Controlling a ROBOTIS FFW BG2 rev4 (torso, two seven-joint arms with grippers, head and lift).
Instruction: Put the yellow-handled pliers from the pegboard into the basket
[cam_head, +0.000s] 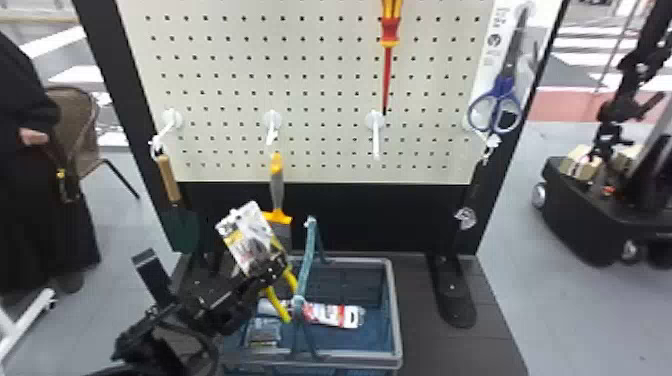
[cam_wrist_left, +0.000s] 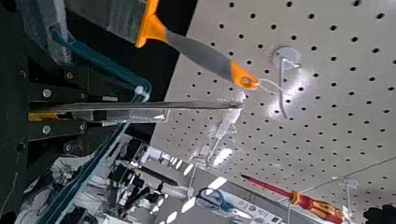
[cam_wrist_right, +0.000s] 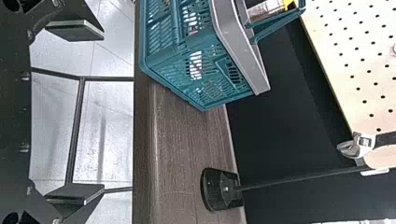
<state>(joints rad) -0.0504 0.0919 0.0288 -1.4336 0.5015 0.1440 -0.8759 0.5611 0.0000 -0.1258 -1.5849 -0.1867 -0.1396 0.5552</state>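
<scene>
Fingers shut narrow on the carded yellow-handled pliers (cam_head: 277, 303), the left gripper (cam_wrist_left: 88, 112) holds them over the left half of the basket (cam_head: 394, 310), beside its upright handle (cam_head: 306, 260). The right gripper (cam_wrist_right: 103, 111) waits to the basket's right, its fingers wide apart. The basket stands on the dark board (cam_head: 425, 345), well in from the board's right edge.

Letting go comes next, by my judgement. The yellow grips could hook the handle on the way down. Keep the card (cam_head: 245, 232) off the hanging scraper (cam_head: 277, 187) behind. Then part the fingers and let the pliers drop, grips leading, beside the white-and-red pack (cam_head: 332, 315).
</scene>
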